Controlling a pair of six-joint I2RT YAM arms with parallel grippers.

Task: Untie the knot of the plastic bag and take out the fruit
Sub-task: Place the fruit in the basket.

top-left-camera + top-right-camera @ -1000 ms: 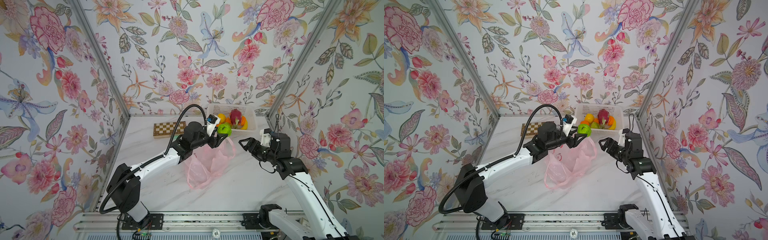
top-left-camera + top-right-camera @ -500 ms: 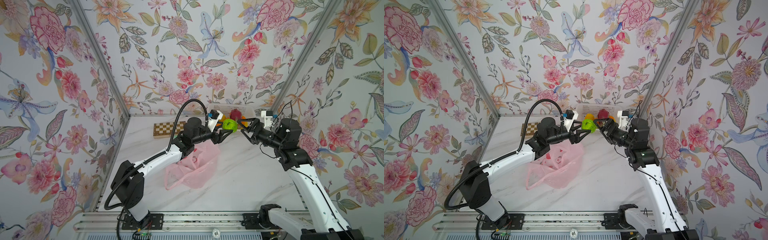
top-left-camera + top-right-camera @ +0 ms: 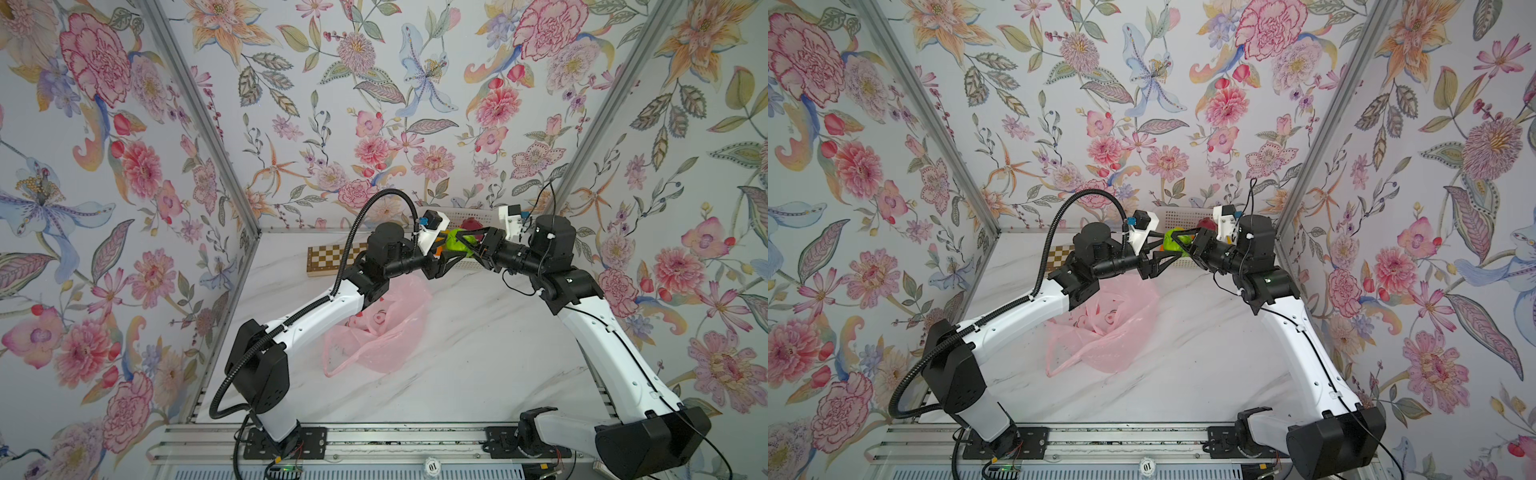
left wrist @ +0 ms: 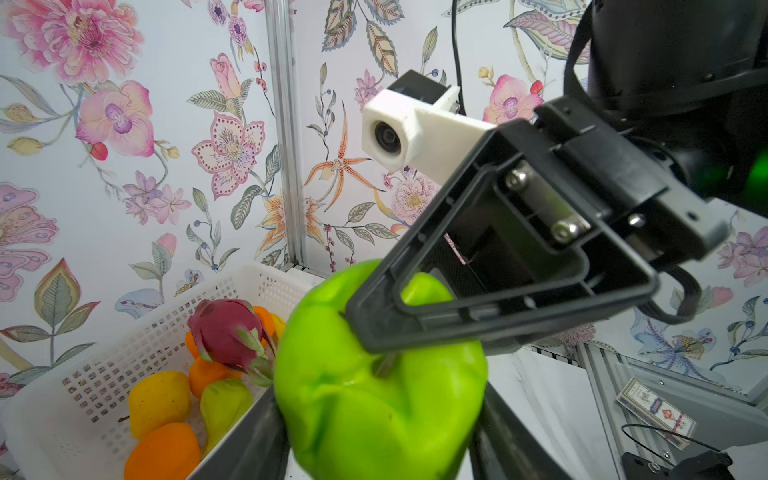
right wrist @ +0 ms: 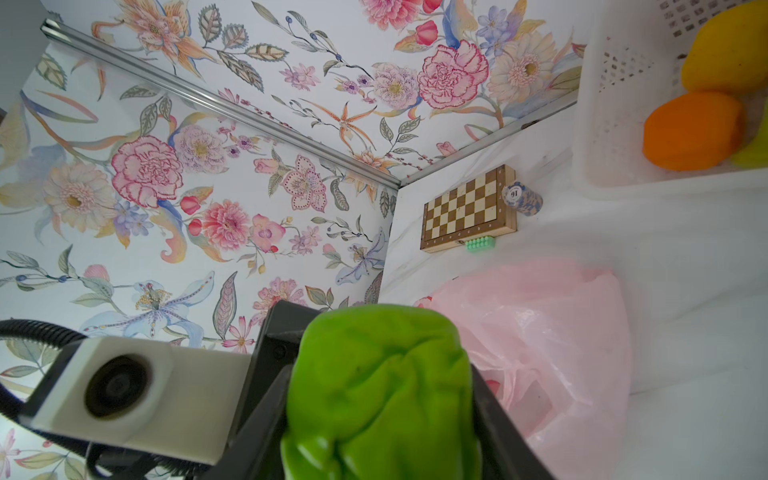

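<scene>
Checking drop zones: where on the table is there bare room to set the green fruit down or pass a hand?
Bare: the table between the plastic bag and the front rail, and right of the bag up to the right arm. Crowded: the back, with chessboard, basket and the green fruit held above.

Showing lime green on the bumpy fruit. Showing translucent pale pink with red marks on the plastic bag. Showing magenta on the dragon fruit, plain white on the perforated basket. Showing brown-and-cream checks on the chessboard, grey-veined white marble on the worktop, pink florals on the walls.
</scene>
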